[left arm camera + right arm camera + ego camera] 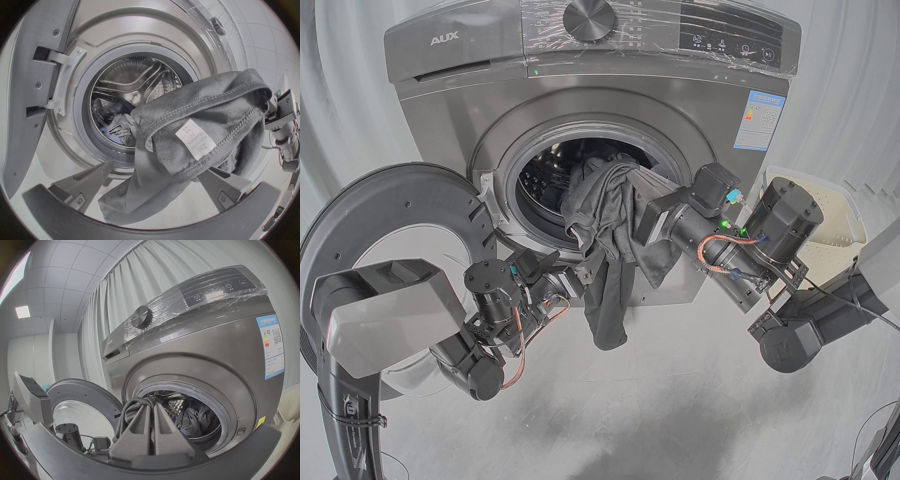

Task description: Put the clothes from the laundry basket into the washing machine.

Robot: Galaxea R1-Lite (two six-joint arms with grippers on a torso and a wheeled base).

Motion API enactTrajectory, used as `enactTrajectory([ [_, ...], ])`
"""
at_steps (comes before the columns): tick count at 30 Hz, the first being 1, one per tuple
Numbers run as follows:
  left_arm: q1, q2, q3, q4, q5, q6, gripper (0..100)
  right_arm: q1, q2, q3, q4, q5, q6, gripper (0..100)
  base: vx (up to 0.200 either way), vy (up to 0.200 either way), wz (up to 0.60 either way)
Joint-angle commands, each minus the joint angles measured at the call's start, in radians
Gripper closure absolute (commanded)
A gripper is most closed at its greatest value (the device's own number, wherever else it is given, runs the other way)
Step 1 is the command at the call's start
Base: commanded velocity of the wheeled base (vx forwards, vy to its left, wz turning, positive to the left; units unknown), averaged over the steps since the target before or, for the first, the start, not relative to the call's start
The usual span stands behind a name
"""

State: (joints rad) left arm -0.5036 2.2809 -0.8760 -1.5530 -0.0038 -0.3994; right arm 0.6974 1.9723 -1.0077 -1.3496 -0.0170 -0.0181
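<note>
We see the right gripper (152, 415) with its jaws pinched shut on the top fold of the dark grey garment (606, 212), held at the mouth of the washing machine (487, 106). The left gripper (156, 170) sits lower and nearer, jaws spread wide, with the cloth hanging between them; we cannot tell if it touches. Most of the garment dangles outside toward the floor (675, 406), so we judge that a release here could let it slide out or snag the left jaws.

Bright, even light is cast by a ceiling panel (22, 311). Glare is caught on the plastic film (200, 293) over the washing machine (203, 358). The wrist views are bowed at the edges.
</note>
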Motion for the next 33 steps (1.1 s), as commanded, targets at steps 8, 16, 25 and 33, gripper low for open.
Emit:
enactTrajectory([
  [8,0.004,-0.023,-0.012,-0.006,0.015,-0.001,0,-0.012,0.008,0.001,0.001,-0.003,0.001,100,0.000,0.000,0.00],
  [16,0.017,-0.052,0.015,-0.006,0.015,0.001,0,-0.021,0.008,-0.002,0.003,-0.011,0.001,100,0.000,0.000,0.00],
  [25,0.033,-0.046,0.061,-0.006,0.015,0.007,0,-0.049,0.006,-0.022,0.013,-0.012,0.004,100,0.000,0.000,0.00],
  [33,0.040,-0.043,0.064,-0.006,0.013,0.005,0,-0.047,0.008,-0.028,0.013,-0.012,0.006,100,0.000,0.000,0.00],
])
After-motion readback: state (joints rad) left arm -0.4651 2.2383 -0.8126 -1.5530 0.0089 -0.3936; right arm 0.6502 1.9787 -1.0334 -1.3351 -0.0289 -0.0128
